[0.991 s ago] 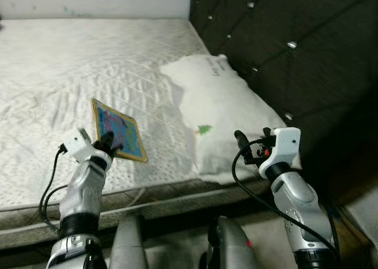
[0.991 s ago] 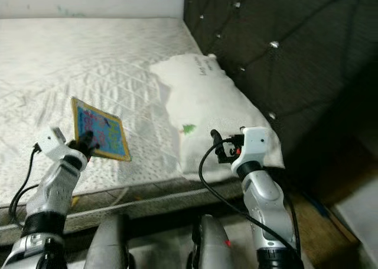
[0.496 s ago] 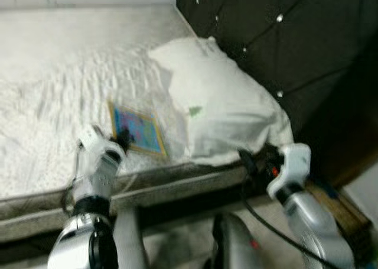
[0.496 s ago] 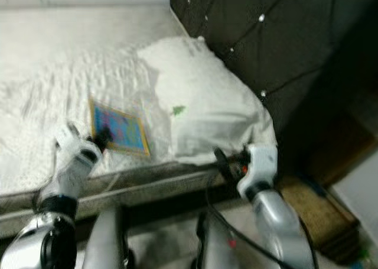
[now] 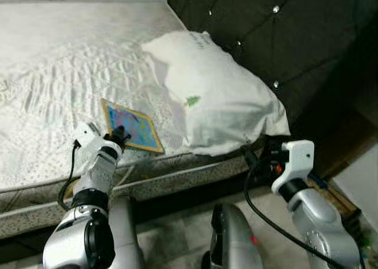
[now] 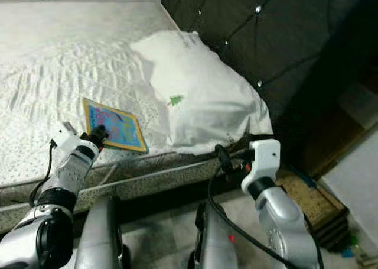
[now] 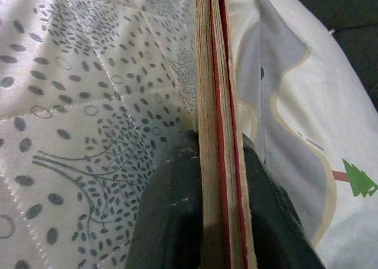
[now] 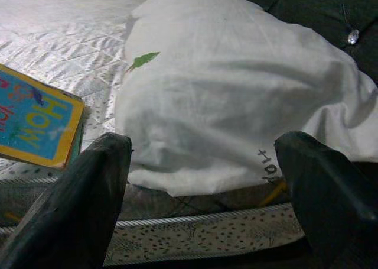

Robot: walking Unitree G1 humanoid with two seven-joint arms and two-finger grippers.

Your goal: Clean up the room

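Book: a thin picture book (image 5: 131, 125) with a yellow border and a blue, colourful cover was held just over the bed (image 5: 53, 74), near its front edge and just beside the pillow (image 5: 215, 100).
Left hand: the left hand (image 5: 118, 135) reached over the bed's front edge to the book's near edge; its two black fingers (image 7: 171, 221) were pressed onto the book, one on each face, pinching it edge-on in the wrist view.
Right hand: the right hand (image 8: 204, 192) hung in front of the bed below the pillow's near corner, its two fingers spread wide with nothing between them.
Pillow: white, with a small green tree print (image 5: 192, 101), resting on the bed against the dark tufted headboard (image 5: 283, 32).
Bed: covered by a white quilted sheet with a leaf pattern; a speckled band ran along the front of the mattress.
Floor: pale tiles showed below, between the robot's arms.
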